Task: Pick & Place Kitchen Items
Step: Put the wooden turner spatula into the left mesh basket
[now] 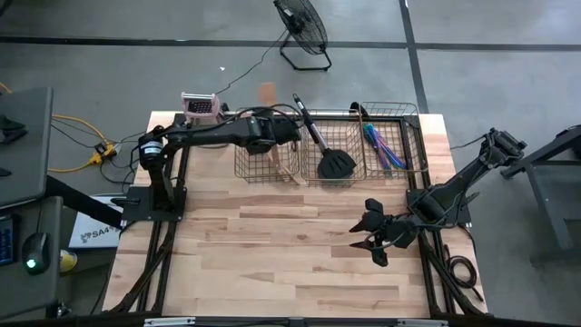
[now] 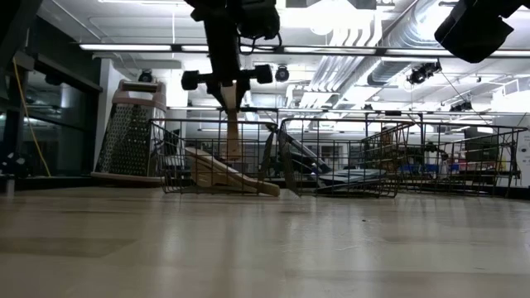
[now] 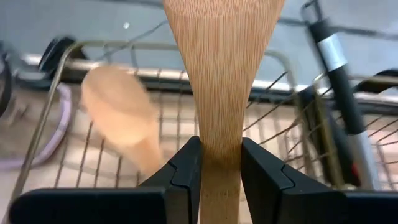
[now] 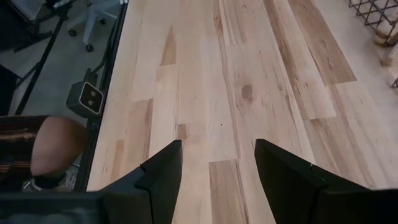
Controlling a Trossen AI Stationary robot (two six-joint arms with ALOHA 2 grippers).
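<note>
My left gripper hangs over the left wire basket at the table's far side, shut on a light wooden spatula. In the low view the spatula reaches down from the fingers into the basket. More wooden utensils lie on the basket floor, among them a spoon. A black spatula leans in the middle basket. Blue-purple cutlery lies in the right basket. My right gripper hovers open over the bare table near the right edge. My left gripper pinches the wooden spatula's narrow handle between its two fingers, just behind where the handle widens into the blade. The fingers slant down toward the table's far side. The spatula points on beyond the fingertips, its lower end inside the basket walls above the utensils lying there.
A metal box grater with a pink top stands at the far left, beside the left basket. The three baskets sit in a row along the far edge. Bare wooden tabletop stretches across the middle and near side. A fan stands on the floor beyond.
</note>
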